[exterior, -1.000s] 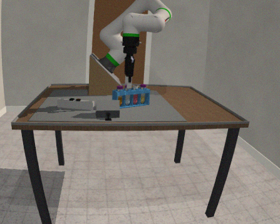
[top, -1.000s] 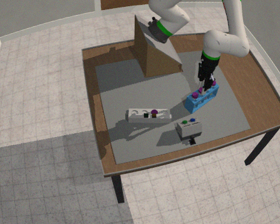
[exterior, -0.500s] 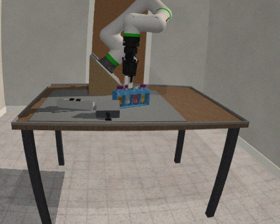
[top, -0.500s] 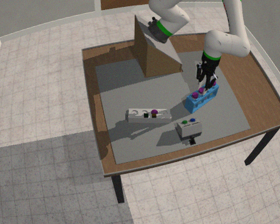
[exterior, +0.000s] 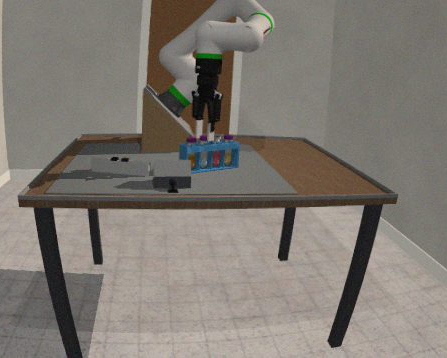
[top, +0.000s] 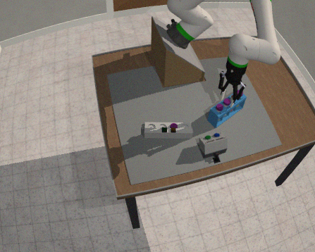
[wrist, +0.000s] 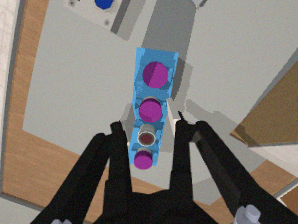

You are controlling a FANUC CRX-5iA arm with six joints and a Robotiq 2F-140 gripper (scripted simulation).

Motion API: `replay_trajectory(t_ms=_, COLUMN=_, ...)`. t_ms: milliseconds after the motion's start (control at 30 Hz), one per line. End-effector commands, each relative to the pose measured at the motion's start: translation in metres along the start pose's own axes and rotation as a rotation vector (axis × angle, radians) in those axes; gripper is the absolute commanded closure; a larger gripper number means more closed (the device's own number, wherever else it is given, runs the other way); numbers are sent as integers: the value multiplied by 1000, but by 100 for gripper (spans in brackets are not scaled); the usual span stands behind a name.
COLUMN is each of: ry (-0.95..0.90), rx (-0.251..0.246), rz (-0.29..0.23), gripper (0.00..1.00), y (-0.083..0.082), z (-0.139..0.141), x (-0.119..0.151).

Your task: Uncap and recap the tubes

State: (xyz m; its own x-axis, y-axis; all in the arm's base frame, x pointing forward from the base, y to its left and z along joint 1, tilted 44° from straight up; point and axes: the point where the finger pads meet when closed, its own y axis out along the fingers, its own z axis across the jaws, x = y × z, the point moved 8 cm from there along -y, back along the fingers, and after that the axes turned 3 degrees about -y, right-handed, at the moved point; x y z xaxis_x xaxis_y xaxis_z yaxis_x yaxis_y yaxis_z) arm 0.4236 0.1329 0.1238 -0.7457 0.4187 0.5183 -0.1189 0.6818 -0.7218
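The blue decapping station point(top: 215, 120) point(exterior: 210, 168) point(wrist: 143, 56) stands at the right of the grey mat. In the wrist view one tube point(wrist: 146, 136) is open, with a purple cap point(wrist: 143, 159) on the tube at the near end and purple caps point(wrist: 150, 110) point(wrist: 155, 74) on the two tubes beyond it. My gripper point(top: 228, 95) point(exterior: 205, 134) point(wrist: 150, 108) is open and empty. Its fingers straddle the station about the open tube and the capped tube next to it. One purple cap point(top: 173, 126) sits in a nest of the cap tray point(top: 155, 133).
The small key desk point(top: 213, 145) with the blue key point(top: 216, 134) point(wrist: 104, 4) and the green key point(top: 208, 137) stands in front of the station. The arm's brown wedge base point(top: 176, 67) is at the back. Both tray lamps look dark.
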Motion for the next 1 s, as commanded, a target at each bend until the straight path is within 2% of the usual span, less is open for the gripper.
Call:
replay_trajectory(t_ms=0, ry=0, rx=0, rz=0, gripper=65, y=0, z=0, x=0)
replay_trajectory(t_ms=100, ry=0, rx=0, rz=0, gripper=65, y=0, z=0, x=0)
replay_trajectory(t_ms=133, ry=83, rx=0, rz=0, gripper=65, y=-1, z=0, x=0)
replay_trajectory(t_ms=200, ry=83, rx=0, rz=0, gripper=65, y=-1, z=0, x=0)
replay_trajectory(t_ms=267, ry=250, rx=0, rz=0, gripper=65, y=-2, z=0, x=0)
replay_trajectory(t_ms=300, ry=262, rx=0, rz=0, gripper=65, y=-2, z=0, x=0)
replay_trajectory(t_ms=800, ry=262, rx=0, rz=0, gripper=65, y=-7, z=0, x=0)
replay_trajectory(t_ms=833, ry=262, rx=0, rz=0, gripper=100, y=-7, z=0, x=0)
replay_trajectory(t_ms=967, ry=262, rx=0, rz=0, gripper=100, y=-7, z=0, x=0)
